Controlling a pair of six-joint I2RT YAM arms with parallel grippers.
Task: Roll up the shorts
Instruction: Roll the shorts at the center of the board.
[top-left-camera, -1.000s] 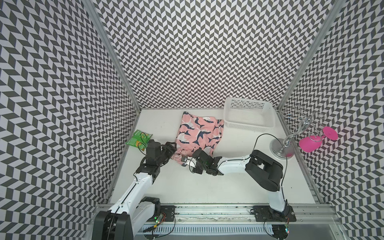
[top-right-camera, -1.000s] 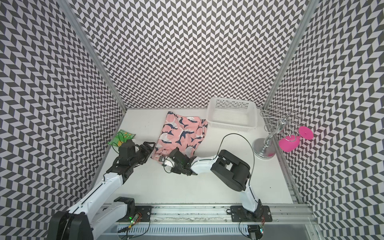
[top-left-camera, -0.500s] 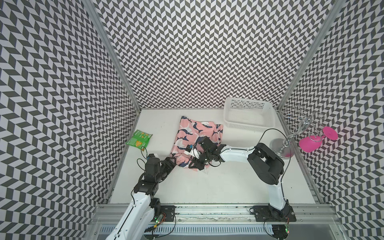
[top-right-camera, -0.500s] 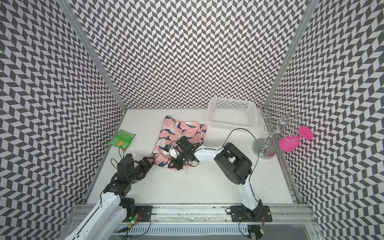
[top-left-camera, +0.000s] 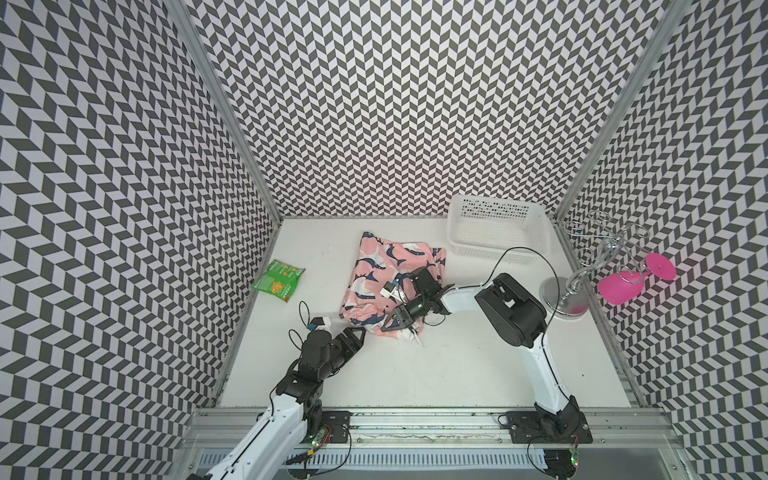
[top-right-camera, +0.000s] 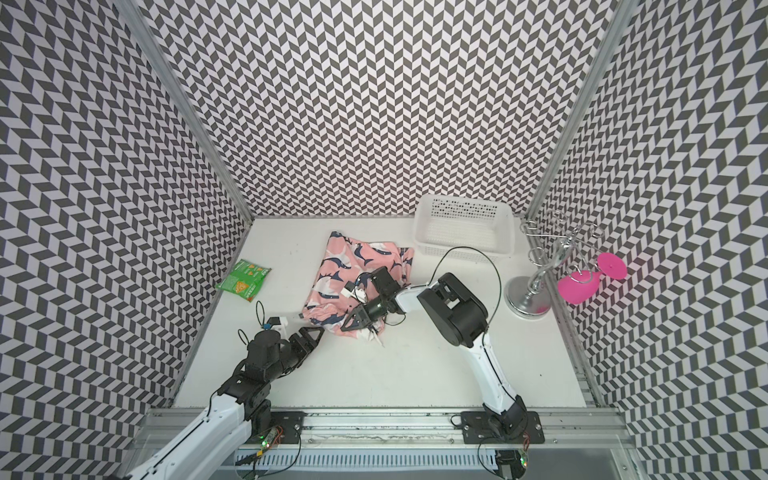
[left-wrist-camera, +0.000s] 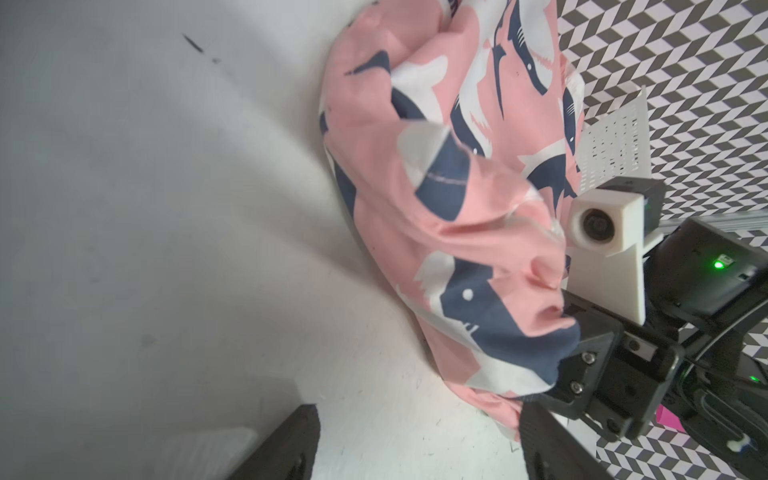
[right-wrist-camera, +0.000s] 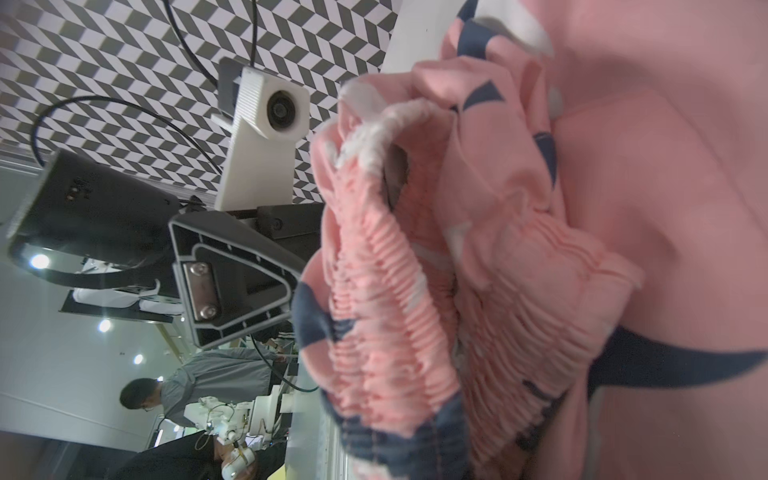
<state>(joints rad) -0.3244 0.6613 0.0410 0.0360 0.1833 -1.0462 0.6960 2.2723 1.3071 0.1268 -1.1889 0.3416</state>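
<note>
Shorts: the shorts (top-left-camera: 388, 266) (top-right-camera: 353, 266) lie mid-desk toward the back wall, spread flat at the far end and bunched into a heap at the near end.
Desk: white desk (top-left-camera: 415, 374), bare in front of me.
My right claw: my right claw (top-left-camera: 394, 322) (top-right-camera: 354, 322) is clenched on the near, gathered edge of the shorts. My right wrist view is filled with the ruched waistband (right-wrist-camera: 374, 311) and its white drawstring (right-wrist-camera: 382, 124).
My left claw: my left claw (top-left-camera: 356, 332) (left-wrist-camera: 415, 449) is released, jaws spread wide, low over the desk just beside the near-left corner of the heap, holding nothing.
Around: green snack packet (top-left-camera: 278, 281) to the left, white basket (top-left-camera: 490, 253) at the back right, metal stand (top-left-camera: 577, 282) carrying a pink glass (top-left-camera: 619, 286) on the far right.
</note>
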